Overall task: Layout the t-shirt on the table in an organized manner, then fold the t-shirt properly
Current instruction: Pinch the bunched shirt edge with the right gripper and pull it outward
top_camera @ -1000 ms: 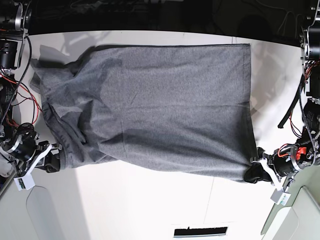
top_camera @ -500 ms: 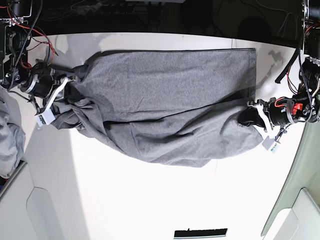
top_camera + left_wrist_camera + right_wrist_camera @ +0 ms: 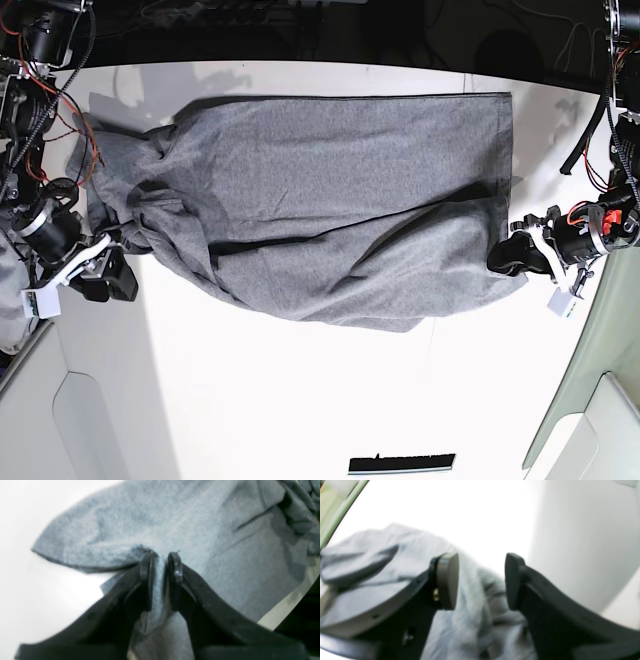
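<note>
The heather-grey t-shirt (image 3: 330, 200) lies spread across the white table (image 3: 300, 400), wrinkled and bunched at its left end. At the shirt's right near corner is my left gripper (image 3: 505, 255). In the left wrist view that gripper (image 3: 160, 562) has its jaws a little apart, with a fold of the t-shirt (image 3: 200, 530) still lying between the pads. My right gripper (image 3: 115, 280) sits just off the bunched left edge. In the right wrist view this gripper (image 3: 481, 580) stands wide open, and the t-shirt (image 3: 395, 562) lies below and behind the fingers, not gripped.
A paler cloth bundle (image 3: 8, 300) shows at the left border. A black strip (image 3: 400, 464) lies near the table's front edge. Pale grey-green panels (image 3: 590, 420) flank the front corners. Beyond the table's far edge it is dark.
Both arms swung the shirt's near edge away and the right one came back toward the front. The right gripper let go of the cloth and opened. The left jaws loosened.
</note>
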`<state>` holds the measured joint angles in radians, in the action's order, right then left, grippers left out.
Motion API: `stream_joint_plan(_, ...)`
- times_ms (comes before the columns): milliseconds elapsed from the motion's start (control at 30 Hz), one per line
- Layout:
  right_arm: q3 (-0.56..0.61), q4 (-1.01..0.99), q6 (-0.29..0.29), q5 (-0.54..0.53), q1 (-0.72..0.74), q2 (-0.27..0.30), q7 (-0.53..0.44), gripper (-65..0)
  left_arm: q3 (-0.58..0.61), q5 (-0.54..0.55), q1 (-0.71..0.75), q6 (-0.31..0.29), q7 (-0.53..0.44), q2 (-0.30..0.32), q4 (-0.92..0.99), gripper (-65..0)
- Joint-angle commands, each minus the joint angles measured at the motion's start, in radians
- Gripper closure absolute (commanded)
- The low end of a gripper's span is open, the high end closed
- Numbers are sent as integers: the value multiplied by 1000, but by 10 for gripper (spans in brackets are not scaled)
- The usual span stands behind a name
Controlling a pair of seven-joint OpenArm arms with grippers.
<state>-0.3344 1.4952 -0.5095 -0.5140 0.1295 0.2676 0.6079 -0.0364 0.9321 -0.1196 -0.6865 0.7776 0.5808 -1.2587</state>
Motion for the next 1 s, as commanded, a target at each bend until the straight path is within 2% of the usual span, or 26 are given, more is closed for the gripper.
stream_joint_plan(0,3,-16,10,26,47,-6,-38,-296,-9,18,-19,-12,-18,17,-17,-129)
stream_joint_plan(100,46,-158,16,126,135,-38,-80,-296,-9,17,-18,-12,-18,17,-17,-129)
stream_joint_plan(267,206,-444,13,150,239,-41,-102,-295,-9,18,-18,-12,-18,17,-17,-129)
stream_joint_plan(367,299,-560,16,174,249,-41,-149,-294,-9,18,-18,-12,-18,17,-17,-129)
stream_joint_plan(400,320,-581,16,174,246,-41,-154,-282,-9,18,-18,-12,-18,17,-17,-129)
stream_joint_plan(433,336,-590,16,173,240,-42,-156,-241,-9,17,-18,-12,-18,17,-17,-129)
stream_joint_plan(467,345,-589,16,174,234,-43,-155,-171,-9,15,-18,-12,-18,17,-17,-129)
stream_joint_plan(533,344,-577,14,166,227,-50,-151,-21,-9,10,-18,-12,-20,14,-17,-129)
stream_joint_plan(567,344,-565,8,153,224,-50,-145,0,-9,2,-18,-12,-21,10,-16,-129)
stream_joint_plan(733,326,-405,-14,55,222,-55,-32,0,-9,-80,-7,-12,-23,-18,-16,-129)
stream_joint_plan(967,311,17,-14,8,149,-94,121,0,-9,-84,3,-12,-48,-26,-16,-129)
